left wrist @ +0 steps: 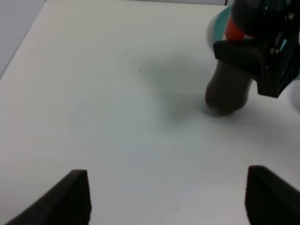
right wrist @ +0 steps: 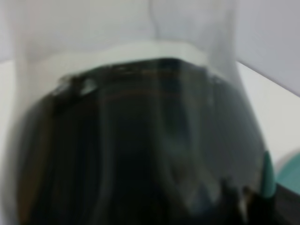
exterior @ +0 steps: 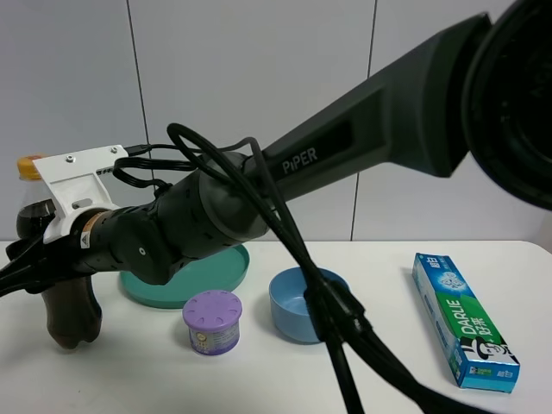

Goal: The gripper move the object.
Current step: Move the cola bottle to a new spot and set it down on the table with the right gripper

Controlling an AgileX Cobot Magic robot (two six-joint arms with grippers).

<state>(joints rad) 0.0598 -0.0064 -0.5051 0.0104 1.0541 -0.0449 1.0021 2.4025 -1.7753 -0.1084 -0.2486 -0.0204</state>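
The cola bottle [exterior: 71,312], clear plastic with a yellow-orange cap, is held tilted just over the far left of the table. My right gripper [exterior: 34,254] reaches across from the right, and its dark fingers are shut around the bottle's middle. In the left wrist view the bottle's dark base [left wrist: 227,91] hangs just over the white table with the right gripper's black fingers [left wrist: 248,54] clamped over it. The bottle's dark liquid [right wrist: 140,140] fills the right wrist view. My left gripper [left wrist: 166,197] is open and empty, a short way in front of the bottle.
A teal plate [exterior: 220,274] lies behind the arm. A purple-lidded round jar [exterior: 212,321] and a blue bowl [exterior: 289,304] stand mid-table. A toothpaste box [exterior: 463,319] lies at the right. Black cables [exterior: 332,332] hang from the right arm over the bowl.
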